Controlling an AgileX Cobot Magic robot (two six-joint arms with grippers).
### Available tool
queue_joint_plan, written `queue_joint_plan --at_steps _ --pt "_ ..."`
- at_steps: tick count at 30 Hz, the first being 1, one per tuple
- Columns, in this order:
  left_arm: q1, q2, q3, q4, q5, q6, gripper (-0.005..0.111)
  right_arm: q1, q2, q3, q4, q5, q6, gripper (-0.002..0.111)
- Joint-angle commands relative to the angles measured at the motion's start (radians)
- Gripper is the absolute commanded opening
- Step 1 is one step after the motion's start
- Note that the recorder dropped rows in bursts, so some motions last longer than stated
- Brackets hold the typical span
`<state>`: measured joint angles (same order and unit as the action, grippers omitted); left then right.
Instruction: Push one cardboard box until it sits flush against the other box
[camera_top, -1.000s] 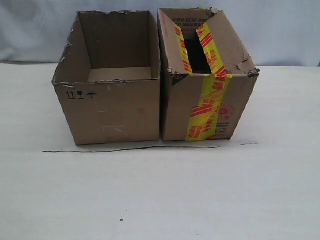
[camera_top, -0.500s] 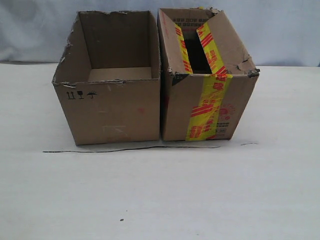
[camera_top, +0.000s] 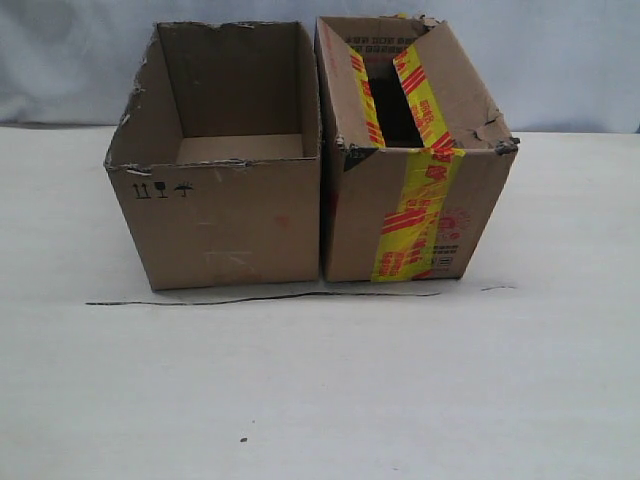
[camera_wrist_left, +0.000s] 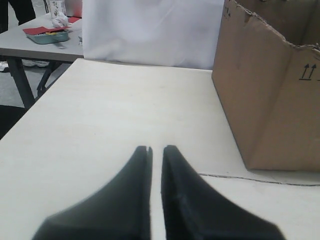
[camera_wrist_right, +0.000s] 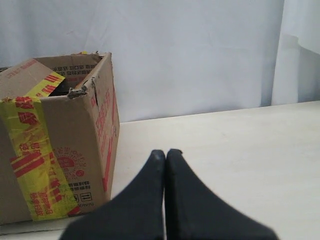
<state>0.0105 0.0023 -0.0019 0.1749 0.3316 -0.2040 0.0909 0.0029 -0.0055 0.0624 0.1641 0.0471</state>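
Brown cardboard box (camera_top: 230, 222) mouth-up, touching other box (camera_top: 358, 225), left hand (camera_wrist_left: 156, 148) closed, right hand (camera_wrist_right: 166, 153) closed

Soft, even, bright light fills every view. The table (camera_top: 320, 390) looks washed out; the cardboard box (camera_top: 225, 215) and the other box (camera_top: 410, 210) cast faint shadows at their bases. In both wrist views, black jaws at bottom centre are blurred.

Cardboard box (camera_top: 235, 225) matt, rough-edged — table (camera_top: 320, 390) smooth.
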Motion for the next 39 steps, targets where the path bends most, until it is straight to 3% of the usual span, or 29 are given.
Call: queue_joint_plan --at_steps 1,39 --pt "0.003 -0.002 0.002 0.001 -0.007 -0.003 0.0 -0.006 -0.003 0.006 -0.071 0.006 -0.01 0.0" --pt "0.003 -0.002 0.002 0.001 -0.008 -0.003 0.0 -0.006 -0.003 0.006 -0.069 -0.002 -0.01 0.0"
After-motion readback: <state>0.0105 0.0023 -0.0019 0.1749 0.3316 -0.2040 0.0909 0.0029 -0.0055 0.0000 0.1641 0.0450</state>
